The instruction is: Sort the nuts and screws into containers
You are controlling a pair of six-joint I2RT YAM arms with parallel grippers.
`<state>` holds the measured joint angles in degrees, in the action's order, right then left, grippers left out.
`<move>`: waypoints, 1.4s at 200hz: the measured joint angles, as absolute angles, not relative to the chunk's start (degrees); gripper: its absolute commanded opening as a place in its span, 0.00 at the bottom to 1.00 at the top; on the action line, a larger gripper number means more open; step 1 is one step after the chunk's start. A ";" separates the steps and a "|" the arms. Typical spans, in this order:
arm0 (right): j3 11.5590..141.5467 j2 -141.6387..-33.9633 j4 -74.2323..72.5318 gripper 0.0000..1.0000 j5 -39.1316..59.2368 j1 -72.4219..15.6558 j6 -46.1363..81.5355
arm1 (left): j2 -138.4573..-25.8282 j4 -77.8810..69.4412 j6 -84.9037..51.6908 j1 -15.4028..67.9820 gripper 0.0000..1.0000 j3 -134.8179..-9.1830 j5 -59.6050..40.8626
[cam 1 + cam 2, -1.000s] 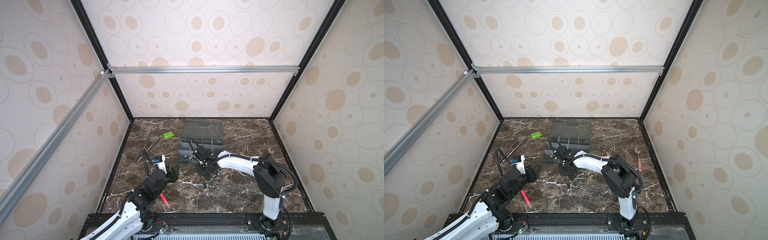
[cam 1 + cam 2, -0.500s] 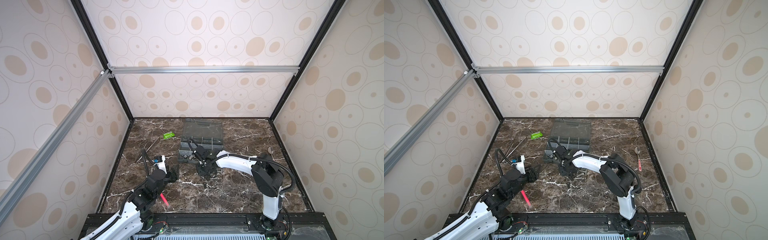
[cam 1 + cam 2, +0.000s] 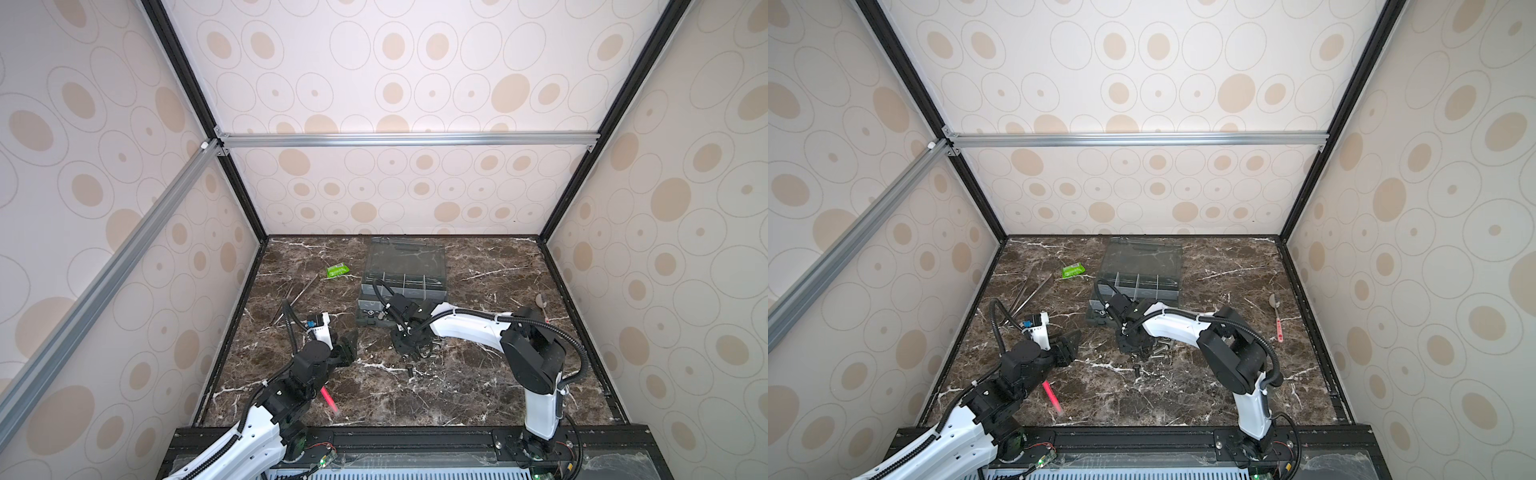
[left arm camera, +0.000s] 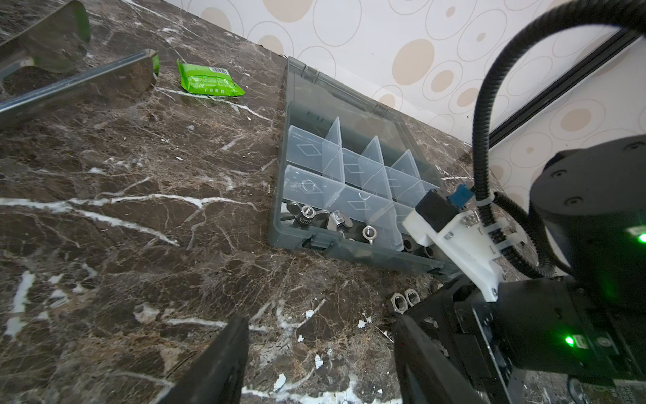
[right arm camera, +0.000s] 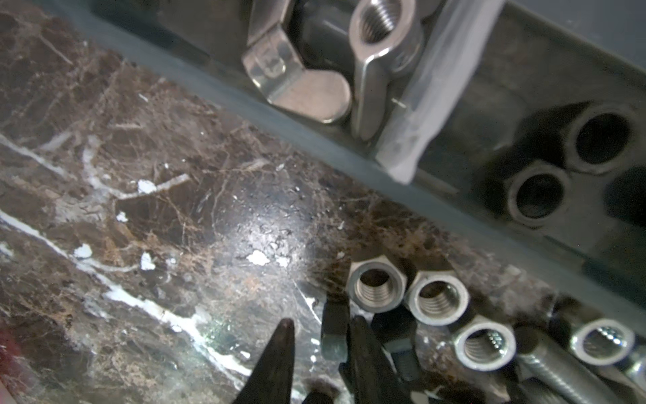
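Note:
The dark grey organiser box [image 3: 405, 286] lies open, and its containers [image 4: 353, 168] show in the left wrist view. Silver wing nuts [image 5: 377, 45] fill one front compartment and black nuts [image 5: 538, 196] the one beside it. Loose silver nuts [image 5: 377, 283] and screws [image 5: 545, 363] lie piled on the marble before the box. My right gripper [image 5: 321, 321] is down at this pile, its pointed fingers a little apart around a black screw [image 5: 334, 328] that rests against one finger. One lone black screw [image 3: 410, 370] lies nearer me. My left gripper [image 4: 320, 321] hovers open and empty left of the pile.
A green packet [image 3: 336, 271] and metal tweezers [image 3: 299, 293] lie at the back left. A pink pen [image 3: 329, 398] lies by the left arm. A pink-handled spoon [image 3: 1277, 316] lies near the right wall. Patterned walls close the table in.
My right gripper's fingers have come closer together over the pile. The left arm has not moved.

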<state>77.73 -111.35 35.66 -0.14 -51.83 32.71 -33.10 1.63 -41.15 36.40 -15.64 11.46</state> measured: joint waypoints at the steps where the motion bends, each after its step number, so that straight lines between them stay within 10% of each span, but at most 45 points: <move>1: 77.73 -111.35 35.66 0.29 -0.14 -51.86 32.73 | -33.10 1.63 -41.15 36.42 0.66 -15.64 11.46; 280: 80.07 -113.71 36.80 0.13 -1.69 -53.91 32.86 | -33.17 1.78 -41.15 36.36 0.67 -15.22 11.46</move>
<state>80.07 -113.71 36.80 -1.69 -53.91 32.86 -33.17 1.78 -41.15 36.36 -15.22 11.46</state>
